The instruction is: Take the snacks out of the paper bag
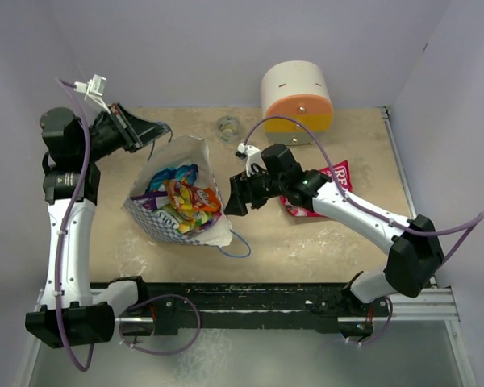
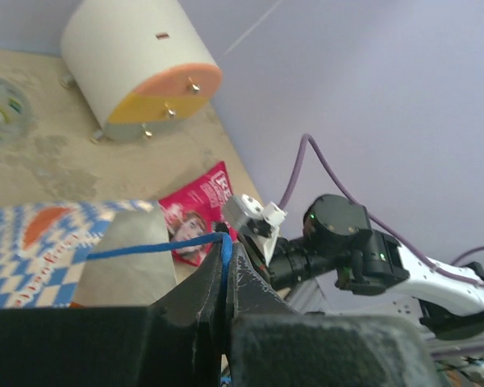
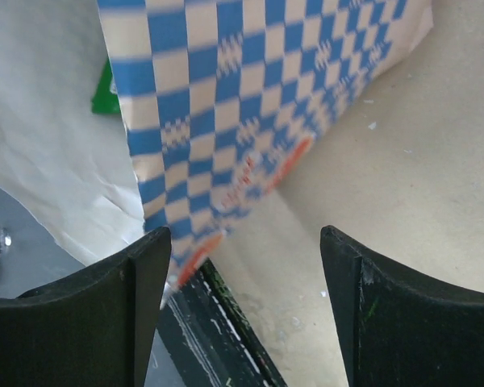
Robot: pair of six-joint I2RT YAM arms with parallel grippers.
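Note:
The paper bag (image 1: 195, 158), blue-and-white checkered with a cream lining, stands open left of centre. Several glossy snacks (image 1: 181, 200) fill it, yellow, orange, purple and blue. My left gripper (image 1: 163, 133) is shut on the bag's thin blue cord handle (image 2: 153, 245) at the bag's far rim. My right gripper (image 1: 235, 197) is open and empty beside the bag's right wall; the checkered wall (image 3: 250, 97) shows in its wrist view. A red-pink snack packet (image 1: 339, 176) lies on the table under my right arm, and it also shows in the left wrist view (image 2: 200, 211).
A rounded cream, orange and yellow drawer box (image 1: 297, 98) stands at the back. A small clear tape roll (image 1: 227, 126) lies left of it. The bag's other blue handle (image 1: 235, 247) trails toward the black front rail (image 1: 250, 294). Walls close in on both sides.

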